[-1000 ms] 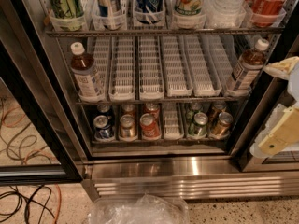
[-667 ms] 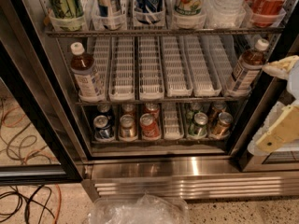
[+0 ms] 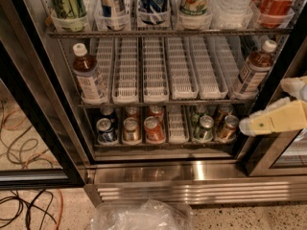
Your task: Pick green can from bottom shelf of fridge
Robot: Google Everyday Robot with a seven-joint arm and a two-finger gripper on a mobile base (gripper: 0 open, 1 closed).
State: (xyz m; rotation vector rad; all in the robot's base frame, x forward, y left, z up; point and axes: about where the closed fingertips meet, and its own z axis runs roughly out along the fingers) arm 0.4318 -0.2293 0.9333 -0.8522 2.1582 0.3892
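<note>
The cream plastic gripper (image 3: 271, 121) has swung in level beside the grey wire bottom shelf (image 3: 163, 143), empty and fully open. The small dark-green can (image 3: 205, 127) sits front row; its bronze-orange neighbour (image 3: 227, 127), nearer the gripper, could get knocked.

gripper (image 3: 268, 110) right of green can (image 3: 204, 128), bottom shelf (image 3: 165, 144)
</note>
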